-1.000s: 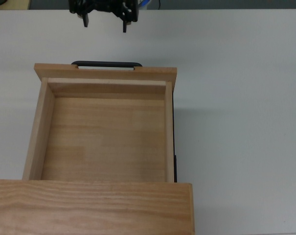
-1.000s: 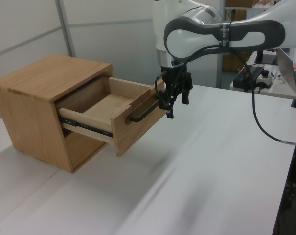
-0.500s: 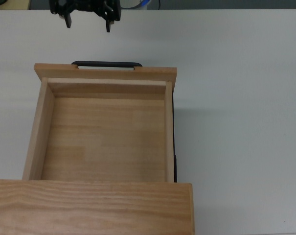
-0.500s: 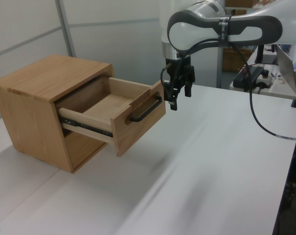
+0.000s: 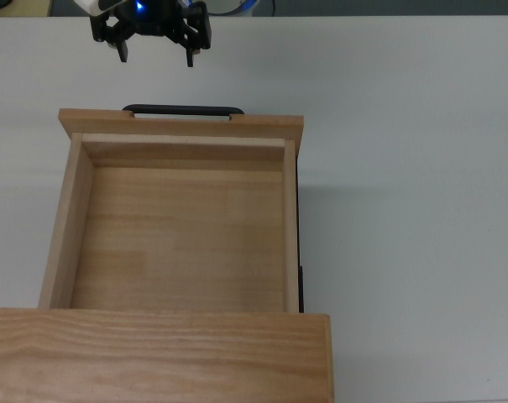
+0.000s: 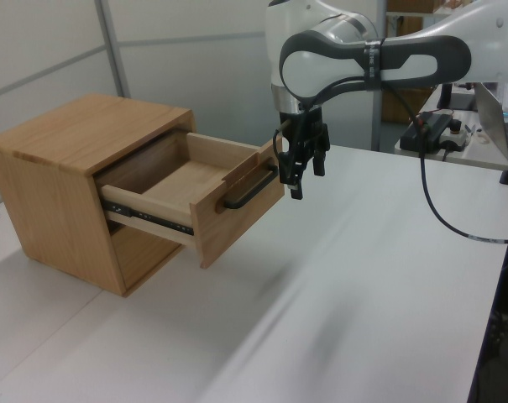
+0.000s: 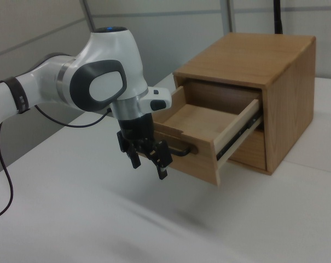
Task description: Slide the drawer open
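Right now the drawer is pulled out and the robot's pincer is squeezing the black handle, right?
Not quite. The drawer is pulled out, but the pincer is open and off the black handle, with bare table between them. The top view shows it.

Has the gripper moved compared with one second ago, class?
Yes. In the top view, the gripper now sits further toward the top view's left, measured against the drawer's black handle, which has not shifted.
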You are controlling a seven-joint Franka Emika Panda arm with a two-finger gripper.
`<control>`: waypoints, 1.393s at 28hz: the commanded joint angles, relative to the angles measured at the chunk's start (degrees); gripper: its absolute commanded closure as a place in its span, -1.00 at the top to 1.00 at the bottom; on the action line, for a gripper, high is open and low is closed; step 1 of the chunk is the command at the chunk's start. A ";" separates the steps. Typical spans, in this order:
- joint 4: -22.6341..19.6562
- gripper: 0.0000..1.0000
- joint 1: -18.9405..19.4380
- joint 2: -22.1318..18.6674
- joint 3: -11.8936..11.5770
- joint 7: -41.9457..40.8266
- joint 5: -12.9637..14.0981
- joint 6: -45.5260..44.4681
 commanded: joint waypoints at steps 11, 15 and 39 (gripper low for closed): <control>2.35 1.00 2.79 0.64 0.54 -2.11 3.11 -1.37; 2.96 1.00 2.79 0.64 0.54 -1.85 3.20 -1.10; 5.24 1.00 2.53 1.17 0.27 -2.02 2.23 -0.75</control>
